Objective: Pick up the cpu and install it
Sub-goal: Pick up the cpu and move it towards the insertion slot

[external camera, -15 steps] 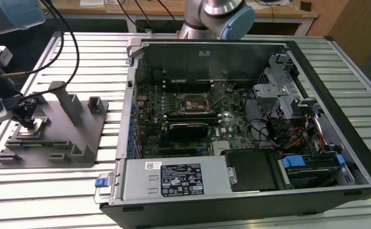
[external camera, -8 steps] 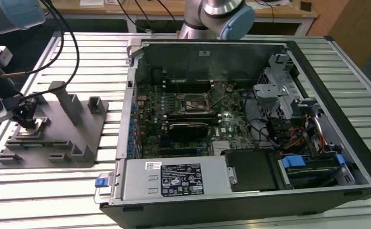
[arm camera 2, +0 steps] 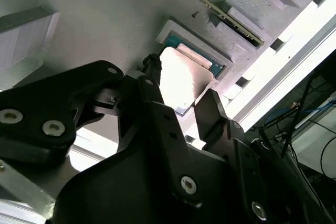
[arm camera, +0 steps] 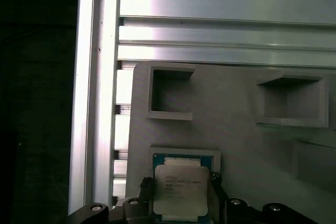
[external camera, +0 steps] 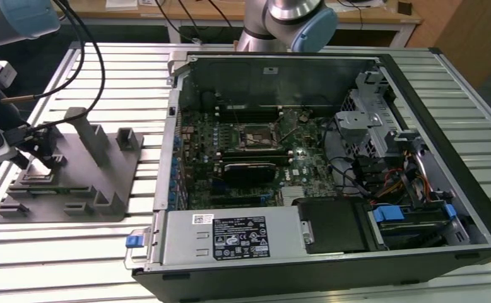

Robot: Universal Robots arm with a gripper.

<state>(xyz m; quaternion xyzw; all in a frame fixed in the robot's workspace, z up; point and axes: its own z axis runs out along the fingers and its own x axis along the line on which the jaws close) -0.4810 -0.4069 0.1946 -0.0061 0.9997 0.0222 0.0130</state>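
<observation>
The cpu [arm camera: 181,188], a flat square chip with a pale metal top and a green rim, lies in a square recess of the grey fixture block [external camera: 77,189] at the exterior view's left. My gripper [external camera: 45,151] is down over that recess. In both wrist views its black fingers [arm camera: 146,188] press against two opposite sides of the chip, so the gripper [arm camera: 181,195] is shut on the cpu [arm camera 2: 176,74]. In the second wrist view the gripper [arm camera 2: 181,85] straddles the bright chip. The black-framed socket [external camera: 258,136] sits in the middle of the motherboard.
The open computer case [external camera: 330,164] lies on the slatted aluminium table [external camera: 52,265], to the exterior view's right of the fixture. Upright grey posts [external camera: 81,129] rise from the fixture beside the gripper. Cables [external camera: 86,69] hang over the arm. Other empty recesses [arm camera: 170,93] lie in the block.
</observation>
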